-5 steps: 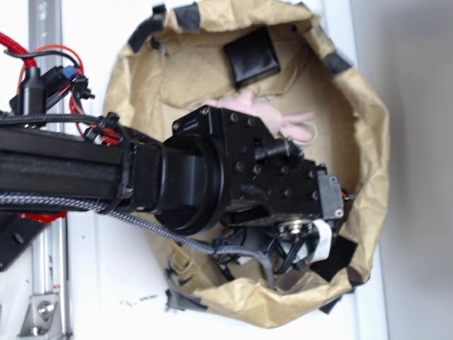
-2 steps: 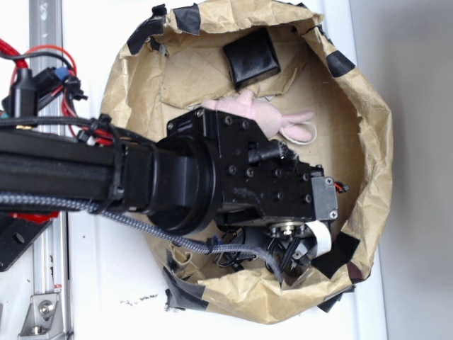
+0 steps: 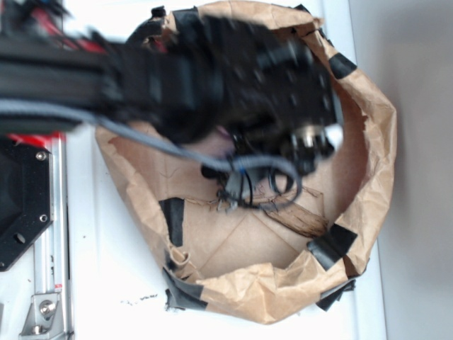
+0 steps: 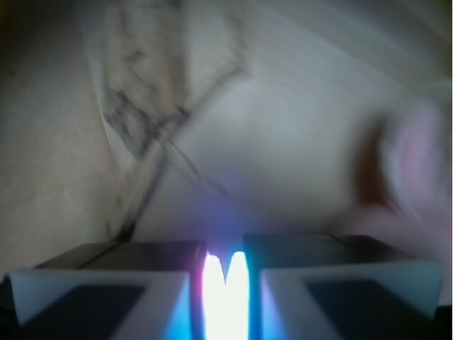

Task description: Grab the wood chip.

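The wood chip (image 3: 303, 221) is a small dark streaky brown flake lying flat on the brown paper floor, lower right, beside a black tape patch. My gripper (image 3: 315, 142) is motion-blurred and sits over the upper part of the paper nest, well above the chip in the picture and apart from it. In the wrist view the gripper (image 4: 225, 283) has its jaws almost together, with only a thin bright slit between them and nothing held. A pink blur (image 4: 417, 152) at the right is the plush toy. The black pad is hidden under the arm.
The crumpled brown paper wall (image 3: 375, 142) rings the work area, with black tape patches (image 3: 331, 244) (image 3: 173, 219). Loose cables (image 3: 244, 180) hang under the arm. A metal rail (image 3: 49, 234) runs down the left side on the white table.
The arm has swung from the lower part of the nest to the upper part, fast enough to blur. This uncovered the wood chip and covered the pink toy and the black pad.
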Motion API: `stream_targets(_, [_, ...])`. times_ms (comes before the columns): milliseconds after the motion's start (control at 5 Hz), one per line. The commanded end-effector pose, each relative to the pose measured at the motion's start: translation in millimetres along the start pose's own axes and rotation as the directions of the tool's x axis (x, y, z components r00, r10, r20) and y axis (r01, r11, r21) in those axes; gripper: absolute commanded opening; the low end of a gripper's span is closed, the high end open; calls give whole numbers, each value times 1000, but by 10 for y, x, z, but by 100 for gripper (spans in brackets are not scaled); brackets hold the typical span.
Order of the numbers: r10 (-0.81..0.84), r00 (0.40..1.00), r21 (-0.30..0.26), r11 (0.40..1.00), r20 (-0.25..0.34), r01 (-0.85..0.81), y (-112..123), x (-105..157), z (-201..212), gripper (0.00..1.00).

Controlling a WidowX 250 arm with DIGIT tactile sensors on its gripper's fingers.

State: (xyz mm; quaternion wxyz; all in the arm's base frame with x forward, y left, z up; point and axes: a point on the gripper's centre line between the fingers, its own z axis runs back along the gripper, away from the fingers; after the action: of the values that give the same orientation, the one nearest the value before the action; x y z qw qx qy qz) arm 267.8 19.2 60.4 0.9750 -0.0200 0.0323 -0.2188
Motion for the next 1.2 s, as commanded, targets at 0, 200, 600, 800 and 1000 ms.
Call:
stream_targets(0, [169,975,-85,984,145,-158,-192,-270,613,0])
stream_targets(200, [37,971,-48,999,238,-26,-334,-124,516,100])
stream_targets(600, [-21,951,14,1000,308,18,-419,352,166,100])
stream_targets(800, [-56,955,21,998,292,52,-440,465,-26,100])
stream_targets(1000, [-52,955,-4,998,294,56,-475,535,-203,100])
